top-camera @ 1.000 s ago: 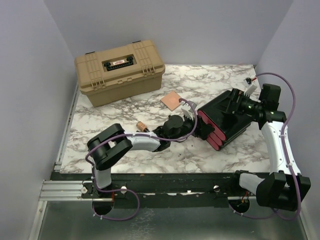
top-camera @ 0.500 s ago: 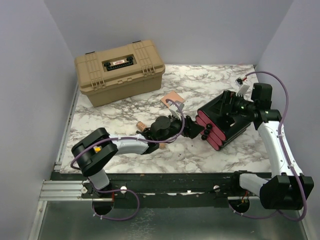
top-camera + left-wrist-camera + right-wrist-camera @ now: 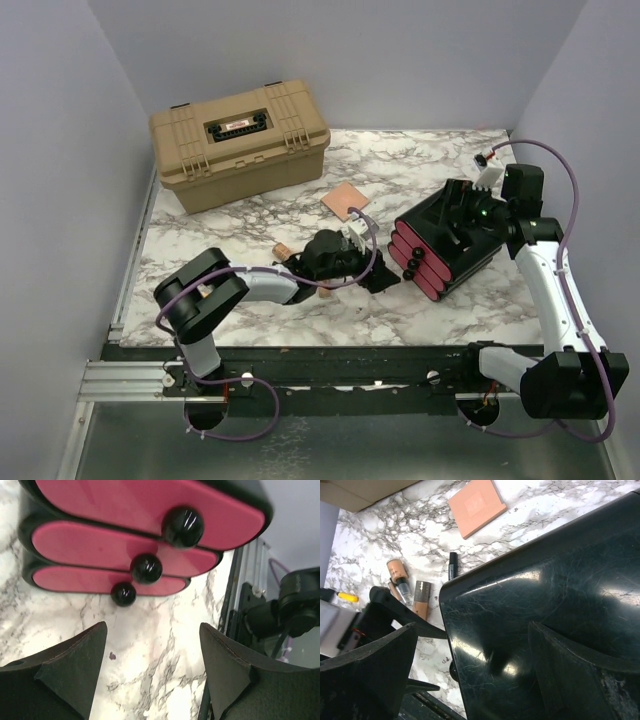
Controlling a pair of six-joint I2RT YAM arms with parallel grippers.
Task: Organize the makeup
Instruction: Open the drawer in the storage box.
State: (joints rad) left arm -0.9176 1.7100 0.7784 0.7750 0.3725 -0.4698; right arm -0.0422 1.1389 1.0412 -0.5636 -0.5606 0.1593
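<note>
Near the bench's middle, my left gripper [image 3: 384, 272], fingers wide and empty, faces the pink drawers [image 3: 100, 542] of the black box [image 3: 455, 235], so the makeup lies behind those fingers, square compact [image 3: 345, 199] toward the far edge, copper tubes [image 3: 283, 250] toward the left edge, while my right gripper [image 3: 474, 630] spreads wide over the box.

Seen from above, bare marble lies open between the spread left gripper [image 3: 385, 276] and the black box with pink drawers [image 3: 450, 245] at its 2 o'clock, whose knobs [image 3: 146, 568] face it. The tan toolbox [image 3: 238, 143] blocks 10 o'clock; the square copper-pink compact [image 3: 345, 199] lies at 11.
</note>
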